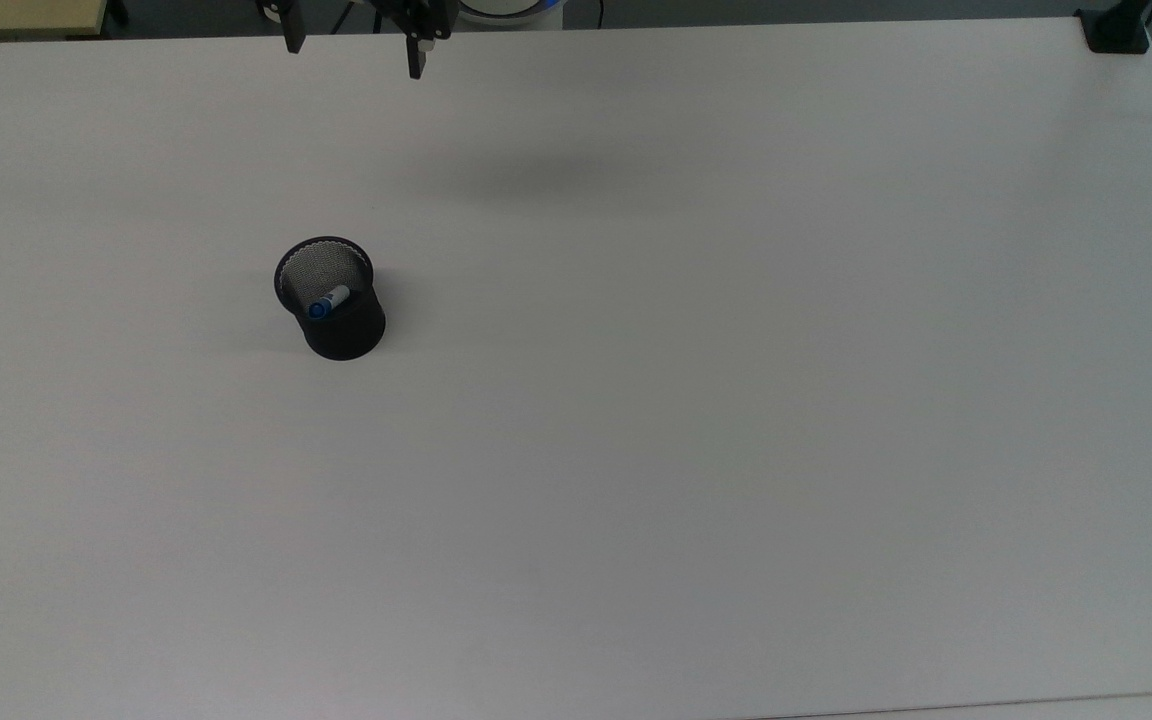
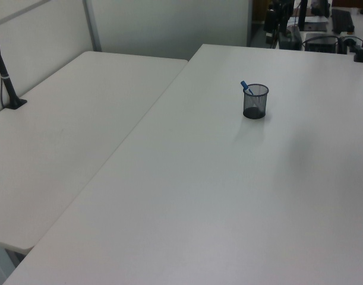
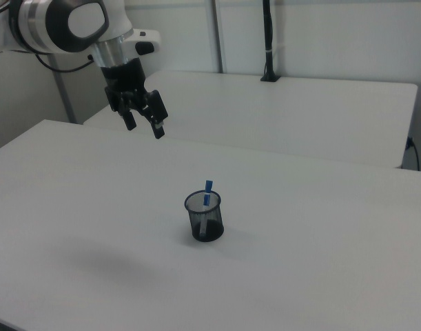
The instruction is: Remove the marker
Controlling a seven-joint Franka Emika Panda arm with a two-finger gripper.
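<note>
A black mesh cup [image 1: 332,298] [image 2: 255,101] [image 3: 204,216] stands upright on the white table. The marker [image 1: 328,302] [image 2: 246,87] [image 3: 207,189] leans inside it, white barrel and blue cap, with the blue end sticking out above the rim. My gripper [image 1: 354,55] [image 3: 144,126] hangs open and empty high above the table, at the top edge of the top view, well away from the cup. In the right view it is up and to the left of the cup.
The white table [image 1: 696,420] spreads wide around the cup. A second white table [image 2: 68,124] [image 3: 300,110] adjoins it. A black clamp [image 1: 1114,30] sits at the top view's upper right corner, and black posts [image 2: 6,77] [image 3: 267,41] stand on the other table.
</note>
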